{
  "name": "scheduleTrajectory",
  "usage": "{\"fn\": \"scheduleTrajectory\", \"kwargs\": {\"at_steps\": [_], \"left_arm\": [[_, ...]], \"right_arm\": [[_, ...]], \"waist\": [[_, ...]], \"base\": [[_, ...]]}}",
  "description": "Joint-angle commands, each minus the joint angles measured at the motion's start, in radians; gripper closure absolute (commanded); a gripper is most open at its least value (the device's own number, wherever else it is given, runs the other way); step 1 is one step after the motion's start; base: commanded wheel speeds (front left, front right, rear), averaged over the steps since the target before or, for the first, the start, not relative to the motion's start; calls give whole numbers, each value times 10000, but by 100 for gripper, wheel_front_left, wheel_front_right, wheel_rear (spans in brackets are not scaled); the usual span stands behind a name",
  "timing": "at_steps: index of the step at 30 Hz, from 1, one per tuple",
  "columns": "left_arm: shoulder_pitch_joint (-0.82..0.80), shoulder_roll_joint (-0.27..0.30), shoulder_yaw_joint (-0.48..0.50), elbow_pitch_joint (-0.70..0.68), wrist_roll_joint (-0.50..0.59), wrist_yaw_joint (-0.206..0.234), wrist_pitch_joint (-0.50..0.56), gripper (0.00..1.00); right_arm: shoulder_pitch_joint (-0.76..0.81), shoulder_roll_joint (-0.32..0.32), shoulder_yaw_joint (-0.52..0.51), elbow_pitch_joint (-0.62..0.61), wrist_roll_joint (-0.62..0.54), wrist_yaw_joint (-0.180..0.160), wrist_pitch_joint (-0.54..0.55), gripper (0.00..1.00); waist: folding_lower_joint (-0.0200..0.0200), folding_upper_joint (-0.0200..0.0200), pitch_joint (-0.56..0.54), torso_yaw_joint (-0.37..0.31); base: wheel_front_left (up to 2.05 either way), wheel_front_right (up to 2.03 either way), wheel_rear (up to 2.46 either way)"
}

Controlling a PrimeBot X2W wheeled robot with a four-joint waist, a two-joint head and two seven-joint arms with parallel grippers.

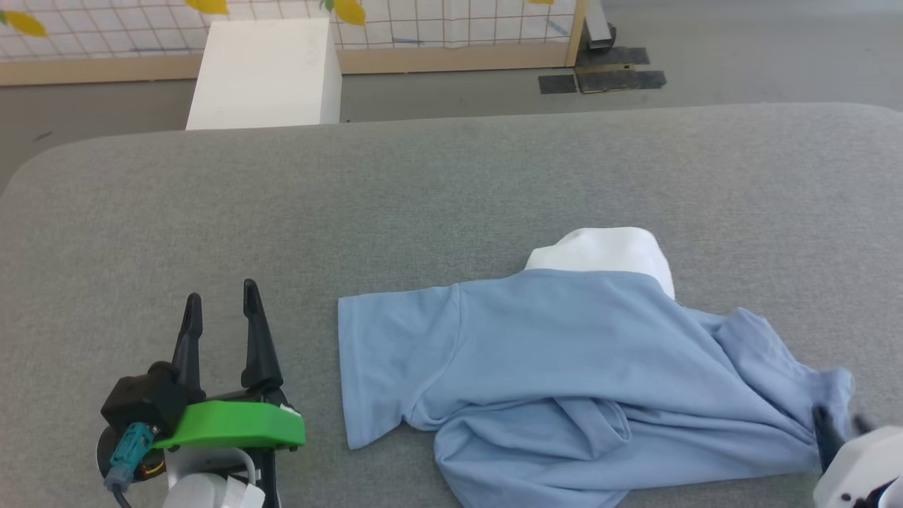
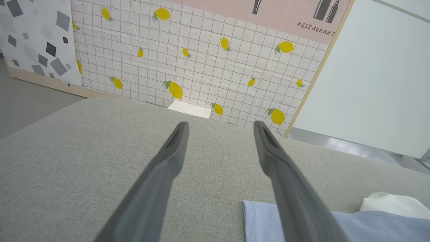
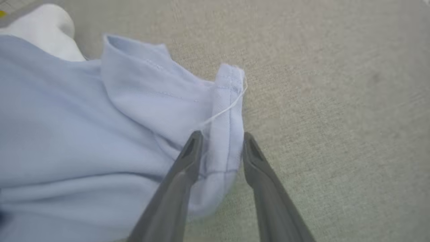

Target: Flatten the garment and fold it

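One word can be read: "RESTAURANT" [image 2: 315, 29], in thin dark hand-lettered capitals that slant a little. It stands on the pink band [image 2: 218, 10] along the top of the far wall, towards its right end, just beside the wooden edge strip [image 2: 319, 70]. Dark bottle shapes [image 2: 324, 9] are printed just above the word, and the lemon-patterned grid [image 2: 201, 67] runs below the pink band.
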Motion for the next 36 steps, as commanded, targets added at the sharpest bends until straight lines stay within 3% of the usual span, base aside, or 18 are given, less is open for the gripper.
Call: {"fn": "scheduleTrajectory", "kwargs": {"at_steps": [1,6,10,14,23,31,34,35,36], "left_arm": [[123,-24,23,51,149,-73,-36,0],[100,-24,-70,175,208,-137,-36,0],[-25,33,-400,647,479,-285,-14,0],[-661,260,-848,1380,842,-403,649,0],[-3085,604,-1607,3973,1200,-624,3961,0],[-3973,793,-1868,5399,1262,-424,6678,0],[-4051,733,-1870,5667,965,-621,7392,0],[-4055,707,-1892,5694,877,-719,7540,12],[-4060,692,-1939,5693,810,-833,7659,76]], "right_arm": [[41,-17,181,-399,-246,-15,-368,0],[-60,-17,675,-1710,-1205,-15,-1946,0],[7,-17,1874,-2299,-1627,-15,-3268,0],[26,-17,2129,-2219,-1459,-15,-3405,0],[-118,-17,2598,-2125,-1161,-15,-3377,0],[-180,-17,2697,-2046,-926,-15,-3431,0],[-219,-16,2734,-2007,-837,-15,-3451,0],[-225,-16,2735,-1999,-823,-15,-3458,0],[-227,-16,2729,-1994,-809,-15,-3465,0]], "waist": [[0,-1,-48,-58],[0,-1,-52,-66],[0,-1,-4,7],[0,-1,122,72],[0,-1,372,-329],[0,-1,594,-799],[0,-1,644,-864],[0,-1,653,-864],[0,-1,661,-851]], "base": [[0,0,0],[0,0,0],[0,0,0],[0,0,0],[0,0,0],[0,0,0],[0,0,0],[0,0,0],[0,0,0]]}}
